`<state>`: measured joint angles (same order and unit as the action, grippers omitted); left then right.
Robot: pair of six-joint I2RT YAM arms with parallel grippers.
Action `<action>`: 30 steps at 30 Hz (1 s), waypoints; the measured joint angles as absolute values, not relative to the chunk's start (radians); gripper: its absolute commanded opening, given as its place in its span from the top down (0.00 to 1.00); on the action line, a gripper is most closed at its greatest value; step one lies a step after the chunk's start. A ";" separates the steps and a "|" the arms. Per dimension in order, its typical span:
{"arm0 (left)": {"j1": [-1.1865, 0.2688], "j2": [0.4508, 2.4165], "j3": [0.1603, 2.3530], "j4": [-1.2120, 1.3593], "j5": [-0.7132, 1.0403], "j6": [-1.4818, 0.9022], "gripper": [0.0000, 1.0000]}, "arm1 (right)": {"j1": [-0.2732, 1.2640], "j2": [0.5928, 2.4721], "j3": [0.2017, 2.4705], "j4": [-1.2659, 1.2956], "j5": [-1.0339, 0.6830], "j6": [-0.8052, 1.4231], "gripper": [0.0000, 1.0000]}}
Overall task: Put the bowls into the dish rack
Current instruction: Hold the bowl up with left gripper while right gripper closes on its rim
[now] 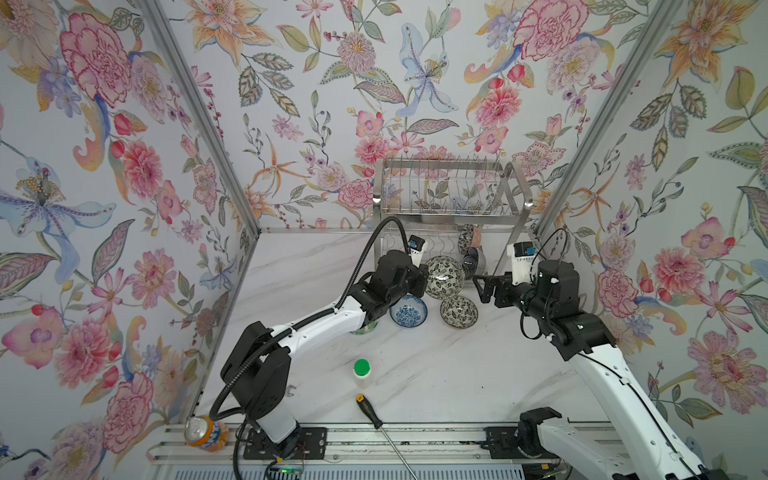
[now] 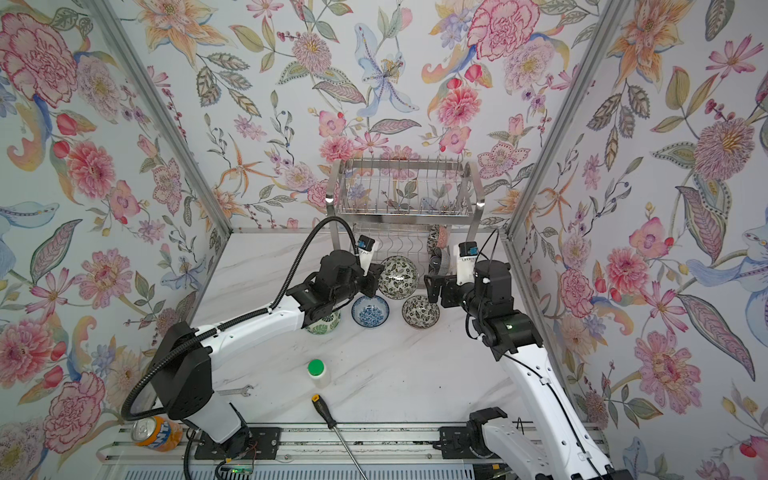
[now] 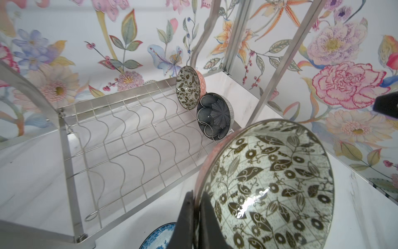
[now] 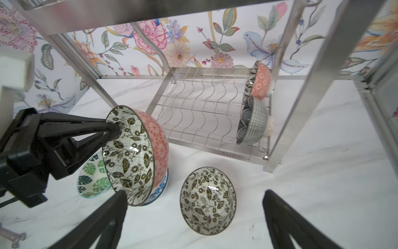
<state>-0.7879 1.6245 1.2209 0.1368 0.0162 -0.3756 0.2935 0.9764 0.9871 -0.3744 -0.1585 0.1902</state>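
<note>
The left gripper (image 4: 115,129) pinches a floral bowl (image 4: 133,157) by the rim, holding it on edge before the rack (image 4: 215,151), likely for slotting upright beside two racked bowls (image 3: 215,116). The right gripper (image 1: 484,289) gapes near the held bowl, seemingly ready to take it.

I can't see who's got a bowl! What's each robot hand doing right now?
Left gripper: shut on the rim of a black-and-white floral bowl.
Right gripper: open, holding nothing.
</note>
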 measured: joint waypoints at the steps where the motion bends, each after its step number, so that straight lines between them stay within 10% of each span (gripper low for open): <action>1: -0.786 1.599 1.195 0.152 -0.006 -0.379 1.00 | 0.324 0.994 0.987 -0.354 -0.157 0.205 0.01; 16: -0.762 1.472 1.061 0.297 -0.113 -0.402 1.00 | 0.499 1.231 1.028 -0.166 -0.068 0.358 0.08; 30: -0.754 1.472 1.039 0.349 -0.104 -0.411 1.00 | 0.535 1.328 1.084 -0.094 -0.014 0.428 0.54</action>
<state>-0.7544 1.4723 1.0386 0.3489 -0.1036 -0.4107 0.5350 1.3277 1.0843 -0.0940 -0.0139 0.4278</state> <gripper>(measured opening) 0.085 0.473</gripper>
